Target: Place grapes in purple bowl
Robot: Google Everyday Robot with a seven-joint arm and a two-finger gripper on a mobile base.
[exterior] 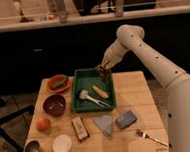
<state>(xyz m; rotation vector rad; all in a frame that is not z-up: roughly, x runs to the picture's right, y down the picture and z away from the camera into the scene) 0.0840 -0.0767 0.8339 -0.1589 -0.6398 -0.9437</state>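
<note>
Holding entry: gripper [103,68] pinching grapes [105,74], apparently, over green tray [85,81]; risk: slack hold drops cluster short of purple bowl [55,105].

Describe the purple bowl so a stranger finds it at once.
On the wooden table, look left of the green tray, over whose far edge the end effector holds the grapes. The purple bowl lies between the orange plate and the orange fruit; it alone is dark maroon.
</note>
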